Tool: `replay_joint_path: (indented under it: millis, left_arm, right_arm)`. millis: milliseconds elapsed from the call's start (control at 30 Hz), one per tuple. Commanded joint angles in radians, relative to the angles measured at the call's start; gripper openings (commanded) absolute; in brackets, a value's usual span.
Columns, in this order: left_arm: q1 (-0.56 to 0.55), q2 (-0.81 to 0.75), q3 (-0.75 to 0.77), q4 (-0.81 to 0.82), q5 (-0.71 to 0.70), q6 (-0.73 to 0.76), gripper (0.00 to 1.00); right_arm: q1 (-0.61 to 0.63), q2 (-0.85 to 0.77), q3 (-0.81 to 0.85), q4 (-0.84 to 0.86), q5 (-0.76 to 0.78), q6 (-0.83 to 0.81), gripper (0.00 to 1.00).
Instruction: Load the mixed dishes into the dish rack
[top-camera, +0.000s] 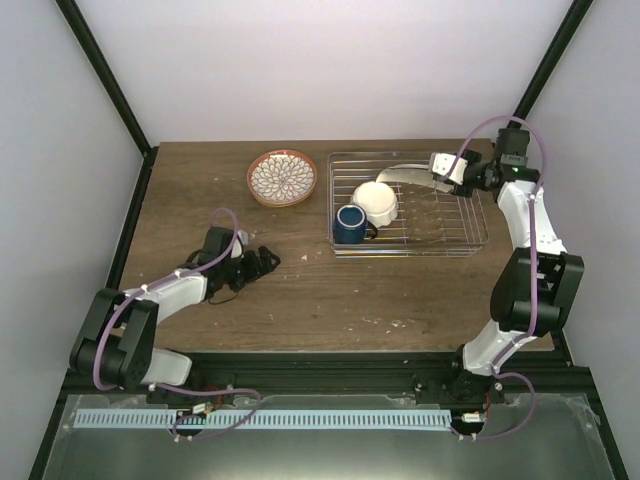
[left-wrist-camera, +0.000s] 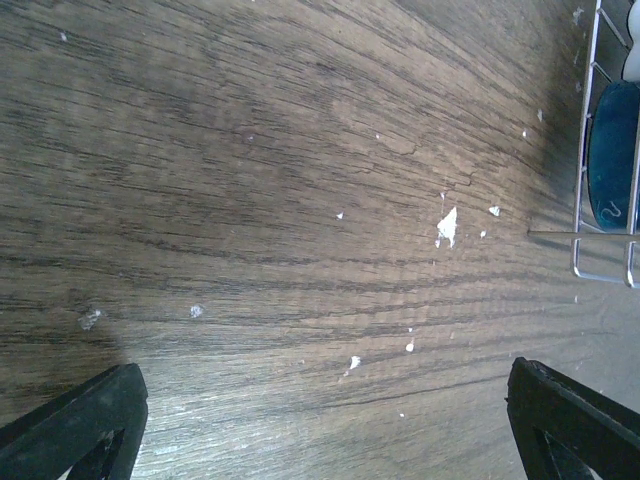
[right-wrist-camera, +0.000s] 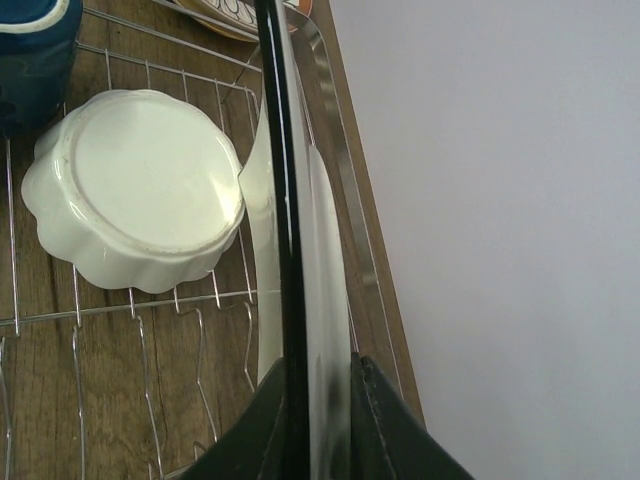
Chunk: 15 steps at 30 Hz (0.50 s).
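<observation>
— So, from above: where is the cream plate (top-camera: 403, 177)?
— Inside the rack (top-camera: 420, 249), along its far side, tipped up so it shows only as a narrow sliver. Its long axis runs left to right. One end sits in the right gripper (top-camera: 440, 170), the other points toward the patterned plate (top-camera: 282, 178), which lies flat on the table (top-camera: 330, 290) just left of the rack.
— And the others?
— The bowl (top-camera: 377, 202) is in the rack's left half, with the mug (top-camera: 350, 222) just beside it at the near left corner. The left gripper (top-camera: 262, 262) is low over the wood, well apart from the rack.
— Left wrist?
— Left gripper (left-wrist-camera: 325, 425): fingers (left-wrist-camera: 80, 425) spread wide, only bare table between them. A rack (left-wrist-camera: 581, 200) corner and the mug (left-wrist-camera: 612, 150) show at the right edge.
— Right wrist?
— Detail the top view lacks. The right gripper (right-wrist-camera: 318, 430) has its fingers (right-wrist-camera: 400, 445) clenched on the cream plate (right-wrist-camera: 325, 260), which is seen edge-on, stretching straight away from the camera beside the rack (right-wrist-camera: 345, 190) rim. The bowl (right-wrist-camera: 140, 185) is upside down. The mug (right-wrist-camera: 30, 50) is at top left, and a slice of the patterned plate (right-wrist-camera: 230, 12) shows beyond.
</observation>
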Motion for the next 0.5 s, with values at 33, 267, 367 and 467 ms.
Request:
replay_joint_path:
  millis: [33,267,367,467]
  left_arm:
    - [0.013,0.012,0.031,-0.002,0.009,0.012,1.00]
    - [0.022,0.048,0.044,0.007,0.022,0.017,1.00]
    - [0.022,0.066,0.049,0.015,0.029,0.019,1.00]
    - [0.024,0.080,0.054,0.021,0.037,0.019,1.00]
  right_arm:
    - [-0.009,-0.003,0.024,0.085,-0.070,-0.006,0.01]
    - [-0.009,0.017,0.007,0.140,0.018,0.007,0.01]
    - [-0.008,0.012,-0.003,0.175,0.038,0.021,0.01]
    - [-0.009,0.006,-0.010,0.197,0.039,0.018,0.01]
